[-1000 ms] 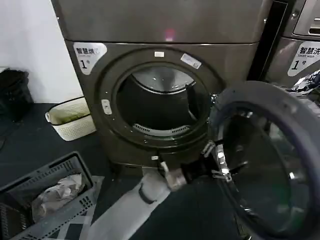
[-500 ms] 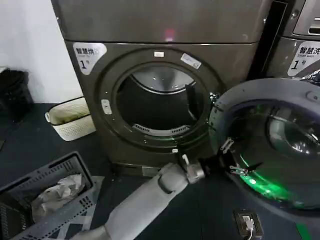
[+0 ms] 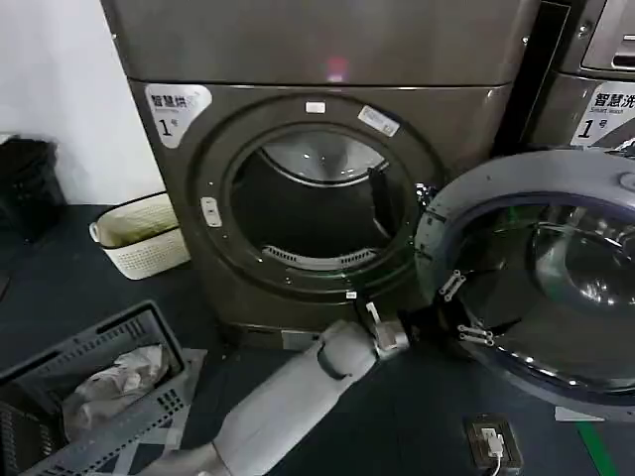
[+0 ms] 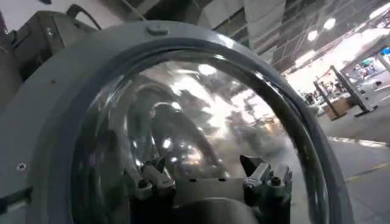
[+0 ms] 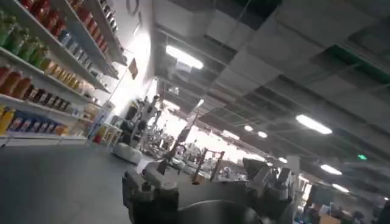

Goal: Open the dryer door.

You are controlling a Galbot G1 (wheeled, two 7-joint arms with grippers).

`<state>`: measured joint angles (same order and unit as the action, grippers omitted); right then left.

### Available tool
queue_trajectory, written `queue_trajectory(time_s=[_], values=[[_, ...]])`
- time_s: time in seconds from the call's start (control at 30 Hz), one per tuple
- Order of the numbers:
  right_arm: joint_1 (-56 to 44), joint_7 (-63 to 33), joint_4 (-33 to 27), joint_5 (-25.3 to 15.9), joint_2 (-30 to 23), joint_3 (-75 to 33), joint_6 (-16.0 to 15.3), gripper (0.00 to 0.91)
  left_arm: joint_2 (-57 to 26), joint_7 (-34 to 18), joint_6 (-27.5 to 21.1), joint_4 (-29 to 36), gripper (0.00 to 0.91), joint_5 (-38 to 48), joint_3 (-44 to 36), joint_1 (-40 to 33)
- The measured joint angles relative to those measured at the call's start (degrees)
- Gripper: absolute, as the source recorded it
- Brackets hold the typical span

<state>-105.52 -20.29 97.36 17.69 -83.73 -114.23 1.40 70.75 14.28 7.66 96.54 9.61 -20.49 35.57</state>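
Note:
The grey dryer [image 3: 327, 45] has its round drum opening [image 3: 317, 213] uncovered. Its dryer door [image 3: 526, 174] is swung wide to the right, with the inner glass bowl facing me. My left arm reaches from below to the door's inner side. There my left gripper [image 3: 462, 310] is open, its fingertips [image 3: 451, 286] close to the glass. In the left wrist view the door [image 4: 61, 109] bulges just beyond my left gripper [image 4: 204, 176], and nothing lies between the fingers. My right gripper [image 5: 204, 178] is open and empty, pointing up at a ceiling.
A white basket [image 3: 139, 233] stands on the floor left of the dryer. A grey crate [image 3: 60, 372] with crumpled cloth sits at the front left. A second machine [image 3: 595, 99] stands at the right. A small device [image 3: 491, 436] lies on the floor under the door.
The door has swung farther open to the right, and my left gripper has followed it rightward. Over the last half second it barely moved.

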Motion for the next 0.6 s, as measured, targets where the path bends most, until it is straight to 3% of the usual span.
queue_trajectory(time_s=[0.27, 0.6], values=[[0.6, 0.9, 0.4, 0.5, 0.3, 1.3, -0.2, 0.907, -13.6, -7.6, -13.5, 18.5, 0.907, 9.5, 9.3, 11.2], [2.3, 1.2, 1.9, 0.2, 1.0, 3.5, -0.3, 0.907, -27.0, -17.0, -21.9, 31.7, 0.907, 14.2, 29.5, 29.7]])
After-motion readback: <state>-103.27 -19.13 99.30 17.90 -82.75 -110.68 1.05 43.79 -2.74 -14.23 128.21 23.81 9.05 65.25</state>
